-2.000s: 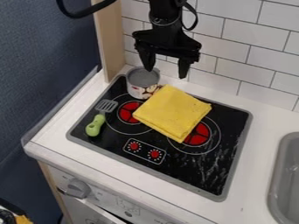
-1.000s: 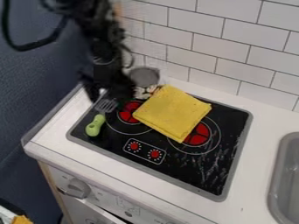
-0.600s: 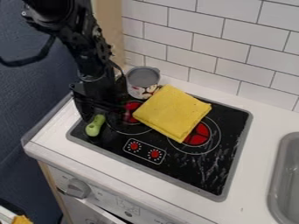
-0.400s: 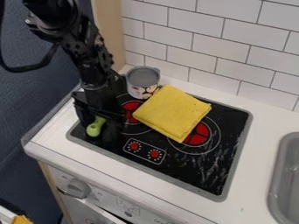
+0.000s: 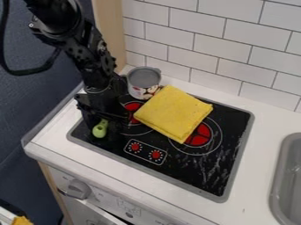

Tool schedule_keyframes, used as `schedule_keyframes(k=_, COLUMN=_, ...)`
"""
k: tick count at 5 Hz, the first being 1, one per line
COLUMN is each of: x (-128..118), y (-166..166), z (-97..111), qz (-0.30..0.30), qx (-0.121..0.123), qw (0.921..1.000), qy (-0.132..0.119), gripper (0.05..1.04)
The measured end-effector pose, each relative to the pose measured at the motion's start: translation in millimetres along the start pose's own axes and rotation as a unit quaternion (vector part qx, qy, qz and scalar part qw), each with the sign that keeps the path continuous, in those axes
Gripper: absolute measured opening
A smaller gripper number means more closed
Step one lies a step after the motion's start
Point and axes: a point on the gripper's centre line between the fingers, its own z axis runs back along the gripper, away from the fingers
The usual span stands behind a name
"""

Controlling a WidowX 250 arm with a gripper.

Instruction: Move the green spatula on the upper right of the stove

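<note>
Nearest, below the stove [image 5: 194, 171] on its front panel, sat a grey knob [image 5: 76, 189]. The white desk [image 5: 253, 176] framed the stove, with the grey sink [image 5: 288, 176] beyond its right side. Inside the stove's near edge were two red printed dials [image 5: 145, 150].

The green spatula [image 5: 100, 128] lay at the stove's left side, near its left corner, its rounded handle pointing toward the stove's front edge. It looked light, a toy of hard, smooth plastic that would neither bend nor break easily but might twist or slide under a crooked hold. The thick middle of the handle seemed the best place to take it, squarely across its width; a hold too near the end would probably let the blade side droop and swing.

The end effector [image 5: 104, 125] was right at the handle, over the stove's left part; whether it was spread or pinching the spatula, I could not tell. Farther back on the stove, a folded yellow cloth [image 5: 173, 113] lay across its middle and a small pot [image 5: 144, 82] stood at its back left. The spatula would need lifting clear of both on its way to the stove's upper right. Behind the stove rose the tiled wall [image 5: 235, 57].
</note>
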Motion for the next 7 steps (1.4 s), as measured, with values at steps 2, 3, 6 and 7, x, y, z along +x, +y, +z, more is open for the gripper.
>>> schedule_keyframes(k=2, x=-0.8, y=-0.5, z=1.8, qz=0.008, qx=-0.008, qw=0.9999, qy=-0.005, gripper=0.414)
schedule_keyframes(k=3, x=0.5, y=-1.4, z=13.6, qz=0.012, qx=-0.008, qw=0.9997, qy=-0.02, gripper=0.414)
schedule_keyframes(k=6, x=13.2, y=-58.0, z=81.7, qz=0.002, qx=0.034, qw=0.995, qy=-0.094, gripper=0.414)
schedule_keyframes(k=7, x=21.9, y=-92.3, z=92.7, qz=0.042, qx=0.019, qw=0.994, qy=-0.099, gripper=0.413)
